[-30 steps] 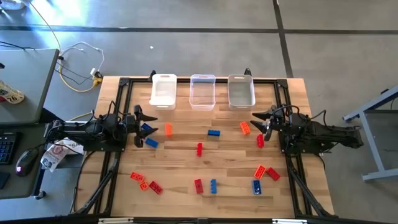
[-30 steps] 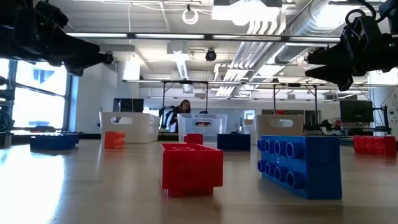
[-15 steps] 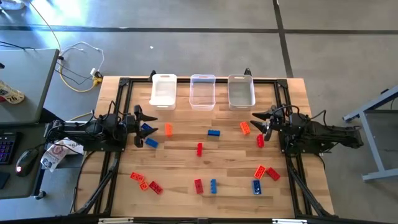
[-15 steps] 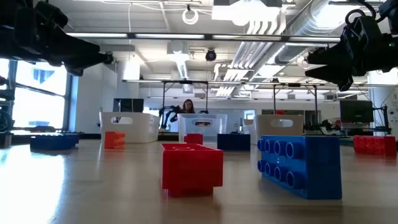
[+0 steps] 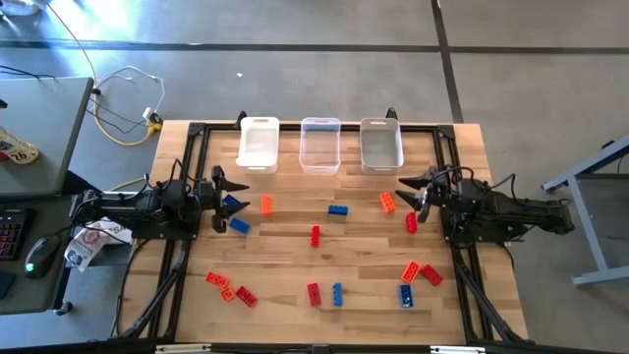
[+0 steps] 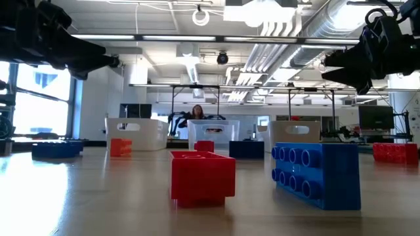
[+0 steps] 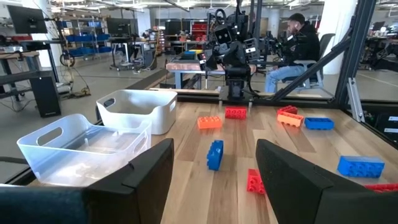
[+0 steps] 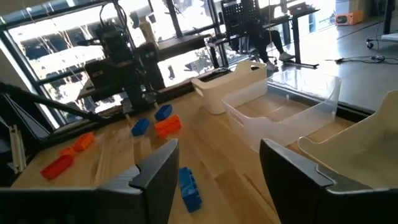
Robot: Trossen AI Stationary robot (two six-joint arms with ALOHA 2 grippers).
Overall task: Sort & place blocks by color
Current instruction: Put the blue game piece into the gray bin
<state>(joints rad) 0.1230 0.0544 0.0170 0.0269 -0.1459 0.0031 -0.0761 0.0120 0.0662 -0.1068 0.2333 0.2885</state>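
Note:
Small orange, red and blue blocks lie scattered flat on the wooden table, among them a blue one [image 5: 338, 209], a red one [image 5: 314, 235] and an orange one [image 5: 266, 205]. My left gripper [image 5: 228, 200] hovers open at the table's left side, above two blue blocks [image 5: 239, 225]. Its wrist view shows the open fingers [image 7: 214, 180] with nothing between them. My right gripper [image 5: 411, 197] hovers open at the right side, near an orange block [image 5: 387, 203] and a red block [image 5: 411, 222]. Its own fingers [image 8: 217, 180] hold nothing. In the low view both arms stay high above the tabletop.
Three bins, the middle one translucent, stand in a row at the table's far edge. More blocks lie near the near edge [image 5: 337, 293] [image 5: 216, 281] [image 5: 430, 275]. A black frame runs along the table's sides. A person sits in the room beyond [image 7: 298, 43].

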